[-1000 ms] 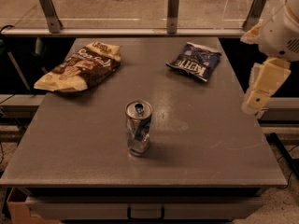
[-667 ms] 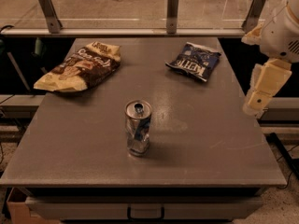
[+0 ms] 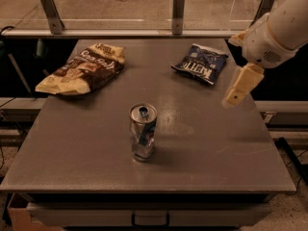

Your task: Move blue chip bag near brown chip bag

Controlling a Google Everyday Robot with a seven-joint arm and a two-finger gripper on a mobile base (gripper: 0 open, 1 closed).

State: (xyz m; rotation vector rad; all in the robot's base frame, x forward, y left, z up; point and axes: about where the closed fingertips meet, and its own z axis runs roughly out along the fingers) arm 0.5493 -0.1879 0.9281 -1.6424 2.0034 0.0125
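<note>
The blue chip bag (image 3: 201,63) is a small navy foil bag with white lettering. It lies flat at the back right of the grey table (image 3: 96,148). The brown chip bag (image 3: 82,69) is larger, dark brown with pale yellow ends, and lies at the back left. The two bags are well apart. My gripper (image 3: 234,98) hangs from the white arm (image 3: 276,30) above the table's right side. It is just right of and in front of the blue bag and touches nothing.
A dented silver-blue drink can (image 3: 143,131) stands upright in the middle of the table, in front of both bags. A railing with metal posts (image 3: 178,8) runs behind the table's far edge. The table's right edge is close to the arm.
My gripper has moved left, from beyond the table's right edge to over the table near the blue bag. The bags and the can have not moved.
</note>
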